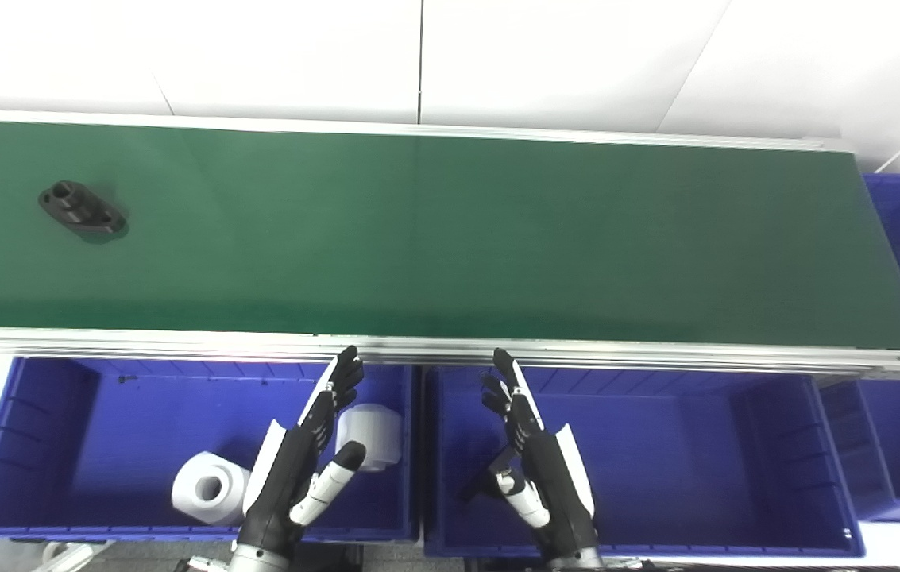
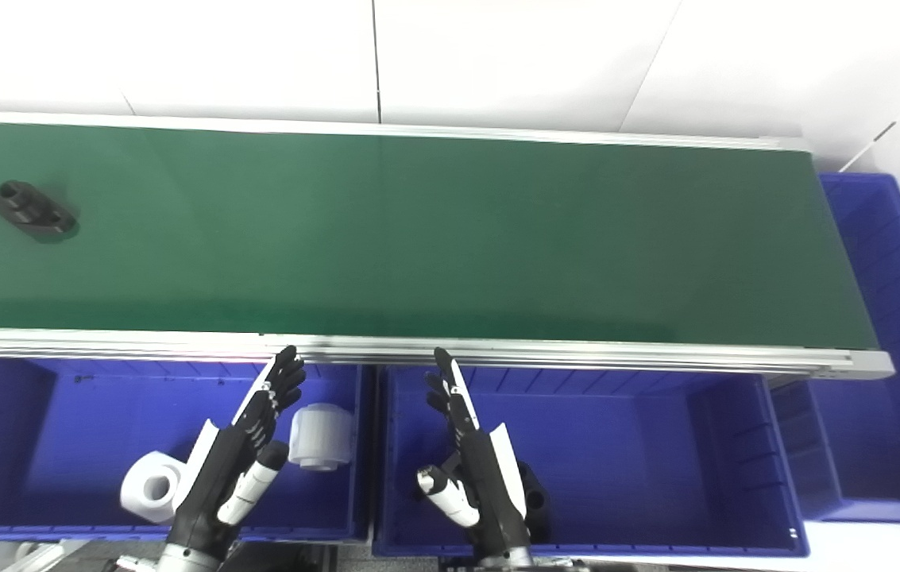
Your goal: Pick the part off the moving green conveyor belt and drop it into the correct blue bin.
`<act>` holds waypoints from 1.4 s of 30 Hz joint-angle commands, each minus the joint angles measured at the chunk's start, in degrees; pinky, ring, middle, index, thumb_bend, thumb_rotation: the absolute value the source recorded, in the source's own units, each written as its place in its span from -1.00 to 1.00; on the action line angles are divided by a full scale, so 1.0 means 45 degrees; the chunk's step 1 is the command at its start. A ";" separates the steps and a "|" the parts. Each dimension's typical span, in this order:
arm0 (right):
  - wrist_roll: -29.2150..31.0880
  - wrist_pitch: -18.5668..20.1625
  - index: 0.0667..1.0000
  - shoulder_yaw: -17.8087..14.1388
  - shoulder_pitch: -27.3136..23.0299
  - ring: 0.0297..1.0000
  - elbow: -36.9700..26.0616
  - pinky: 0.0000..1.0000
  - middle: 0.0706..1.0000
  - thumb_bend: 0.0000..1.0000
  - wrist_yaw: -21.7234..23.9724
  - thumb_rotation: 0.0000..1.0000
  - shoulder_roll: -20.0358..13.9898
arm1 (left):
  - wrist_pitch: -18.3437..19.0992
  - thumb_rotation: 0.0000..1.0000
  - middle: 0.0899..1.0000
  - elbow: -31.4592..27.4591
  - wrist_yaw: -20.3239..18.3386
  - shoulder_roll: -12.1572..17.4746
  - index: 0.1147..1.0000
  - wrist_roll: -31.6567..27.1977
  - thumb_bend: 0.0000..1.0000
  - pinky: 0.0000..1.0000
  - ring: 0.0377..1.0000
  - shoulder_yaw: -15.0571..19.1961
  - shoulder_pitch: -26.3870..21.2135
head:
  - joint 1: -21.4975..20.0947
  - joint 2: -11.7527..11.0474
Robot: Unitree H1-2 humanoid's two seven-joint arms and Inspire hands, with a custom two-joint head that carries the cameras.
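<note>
I'm watching the black part point(image 1: 82, 210) riding the belt point(image 1: 450, 238) at its far left end. It's looking rigid, light, flanged; I'm planning to pinch its raised hub. Left hand point(image 1: 299, 461) and right hand point(image 1: 533, 457) are hovering spread, empty, just below the belt.

We noted both head cameras looked steeply down from above near side, facing across green conveyor belt point(image 1: 450, 238) toward white wall point(image 1: 450, 56). Moderate range; belt spanned nearly full width. Right eye view sat slightly rightward, showing more of far-right blue bin point(image 2: 886, 318). Shared: belt, two near blue bins point(image 1: 60, 445), both hands at bottom edge.
</note>
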 commanded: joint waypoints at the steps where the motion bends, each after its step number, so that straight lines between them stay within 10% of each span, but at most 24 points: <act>1: -0.0084 -0.0588 1.00 0.0094 0.0093 0.90 0.0189 0.81 1.00 0.87 0.0187 0.92 0.0184 | -0.0483 0.79 0.92 -0.0151 -0.0036 -0.0006 0.93 -0.0004 0.36 0.87 0.89 -0.0043 -0.0012 | 0.0012 -0.0076; 14: 0.0546 -0.0597 1.00 0.0218 -0.0381 0.90 0.1235 0.79 1.00 0.90 -0.0046 0.91 -0.0169 | -0.0899 0.79 0.86 0.1257 0.0458 -0.0242 0.87 0.0119 0.41 0.76 0.82 -0.0275 -0.0448 | 0.1186 -0.1986; 42: 0.0796 -0.0597 1.00 0.0227 -0.0249 0.93 0.0870 0.82 1.00 0.92 0.0061 0.90 -0.0426 | -0.0901 0.77 0.80 0.1216 0.0999 -0.0210 0.81 0.0393 0.42 0.66 0.77 -0.0644 -0.0407 | 0.1594 -0.1744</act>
